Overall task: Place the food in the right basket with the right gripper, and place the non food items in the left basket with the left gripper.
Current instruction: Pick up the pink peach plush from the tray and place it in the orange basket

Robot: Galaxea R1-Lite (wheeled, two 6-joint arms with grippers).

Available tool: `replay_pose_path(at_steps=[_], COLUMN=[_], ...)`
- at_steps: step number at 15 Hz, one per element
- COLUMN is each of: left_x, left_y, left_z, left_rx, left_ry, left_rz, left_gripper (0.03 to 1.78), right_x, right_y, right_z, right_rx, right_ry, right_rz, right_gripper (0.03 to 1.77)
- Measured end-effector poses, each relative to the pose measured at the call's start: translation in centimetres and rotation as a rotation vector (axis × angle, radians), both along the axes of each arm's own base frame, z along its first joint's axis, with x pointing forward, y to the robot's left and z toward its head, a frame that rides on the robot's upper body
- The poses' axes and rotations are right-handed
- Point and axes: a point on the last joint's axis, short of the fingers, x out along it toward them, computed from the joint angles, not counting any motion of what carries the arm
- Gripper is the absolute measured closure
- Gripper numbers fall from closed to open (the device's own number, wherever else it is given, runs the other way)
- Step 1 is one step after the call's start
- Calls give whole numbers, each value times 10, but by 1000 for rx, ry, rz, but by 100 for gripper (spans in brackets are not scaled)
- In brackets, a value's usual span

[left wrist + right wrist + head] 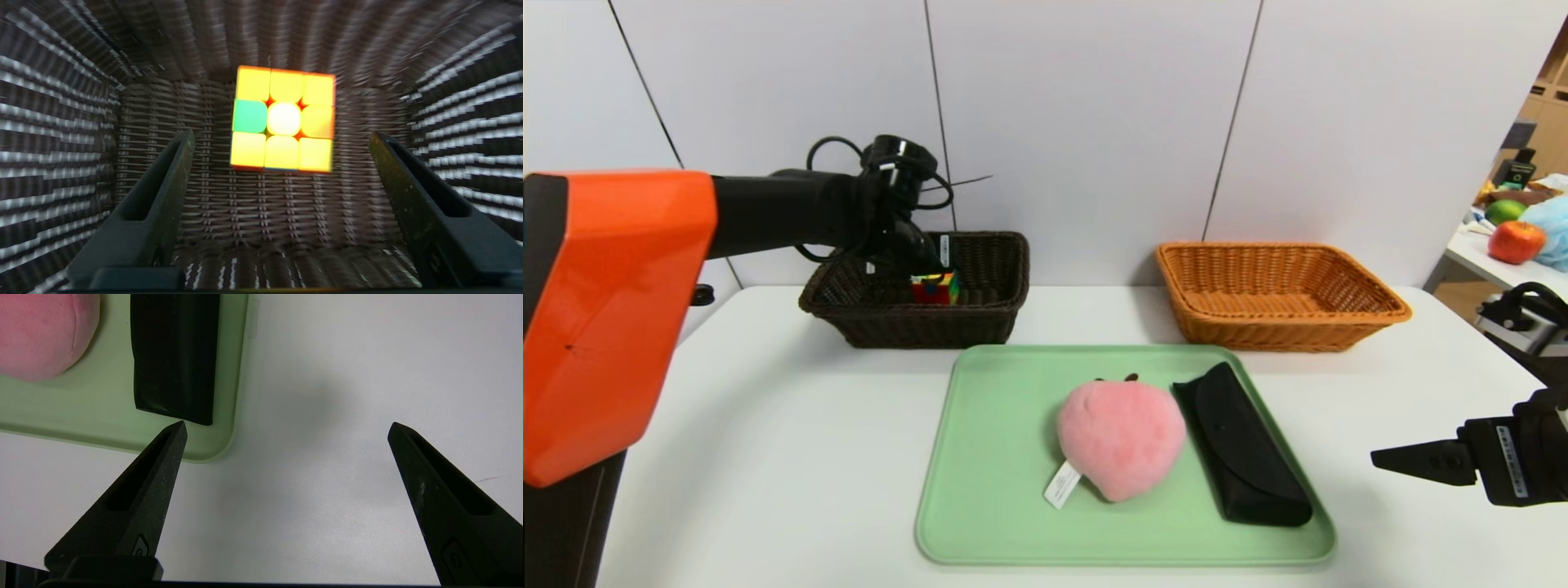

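Cube with yellow, green, red and blue squares (284, 118) lies in the dark brown wicker basket (923, 327), far left. Above it, the left gripper (282, 139) has its 2 fingers apart. The right gripper (288, 424), 2 fingers apart, hovers over the white table (792, 457) at right. Between them, 1 pink plush peach (1121, 437) and, right of it, 1 black glasses-type case (1245, 449) rest on the green rectangular tray (996, 523); the orange-brown wicker basket (1274, 331) sits far right.

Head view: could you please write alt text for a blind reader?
The left gripper reaches into a dark basket holding a colourful cube. A pink plush and black case lie on a green tray; the right gripper waits beside it, near an orange basket.
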Motion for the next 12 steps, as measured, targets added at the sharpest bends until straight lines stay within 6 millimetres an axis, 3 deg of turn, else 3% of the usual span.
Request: replay_pose_path(at_steps=[3, 7, 9, 12], left_x=[-30, -99, -135, -184], left_y=[4, -2, -8, -17], left_z=[43, 85, 92, 89], left_rx=[-15, -47, -60, -60], left_ry=[-38, 47, 120, 192], left_rz=[-11, -42, -67, -136], left_gripper=[23, 18, 17, 15], right_x=[0, -2, -3, -7], right_y=[0, 0, 0, -1], right_z=[2, 4, 5, 8], right_rx=[1, 2, 1, 4], right_ry=[-9, -21, -29, -43], right_rz=[1, 2, 1, 2], right_gripper=[10, 10, 10, 10])
